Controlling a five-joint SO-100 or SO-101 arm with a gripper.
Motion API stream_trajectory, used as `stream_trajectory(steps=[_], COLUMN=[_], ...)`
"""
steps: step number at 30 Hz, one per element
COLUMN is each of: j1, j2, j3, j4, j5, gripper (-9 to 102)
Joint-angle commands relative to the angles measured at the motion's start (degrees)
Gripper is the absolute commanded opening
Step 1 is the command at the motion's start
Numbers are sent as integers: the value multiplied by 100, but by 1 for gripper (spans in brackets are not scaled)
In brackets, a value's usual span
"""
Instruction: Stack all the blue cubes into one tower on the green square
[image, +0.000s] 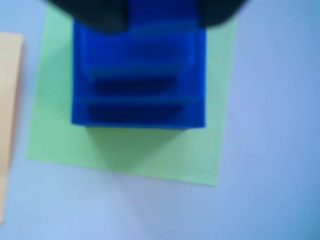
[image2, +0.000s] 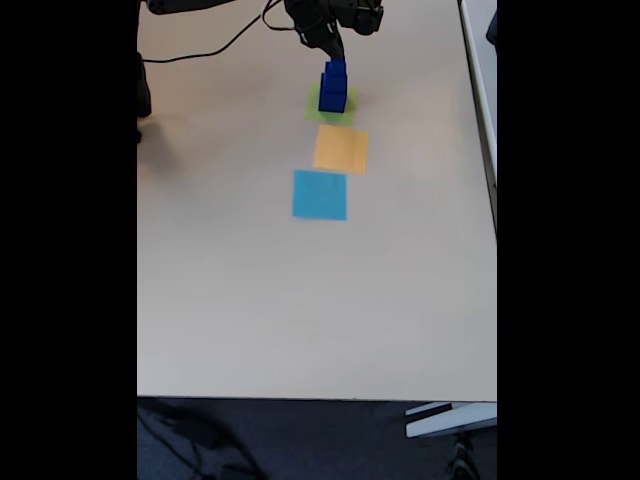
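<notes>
The blue cubes (image: 139, 95) stand as a stepped tower on the green square (image: 125, 150), the largest at the bottom. In the fixed view the tower (image2: 333, 88) rises at the far end of the table on the green square (image2: 322, 111). My gripper (image: 162, 12) reaches down from the top edge of the wrist view. Its dark fingers (image: 95, 15) flank the topmost small blue cube (image: 160, 10), which fills the gap between them and rests on the tower. The fixed view shows the gripper (image2: 330, 50) right above the tower. The wrist view is blurred.
An orange square (image2: 341, 149) lies beside the green one, and its edge (image: 9, 100) shows at the left of the wrist view. A light-blue square (image2: 320, 194) follows nearer the camera. Black cables (image2: 215, 45) trail at the far left. The table's right edge (image2: 480, 130) runs close by.
</notes>
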Motion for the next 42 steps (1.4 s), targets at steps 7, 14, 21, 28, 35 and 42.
stream_trajectory(steps=[7, 14, 21, 28, 35, 42], j1=[18, 18, 26, 35, 79, 70], j2=[527, 483, 387, 352, 308, 281], j3=[-53, -70, -149, -193, -193, -193], j4=[0, -35, -44, -44, -44, -53], j5=[-62, -62, -70, -79, -123, -97], gripper=[0, 0, 0, 0, 0, 0])
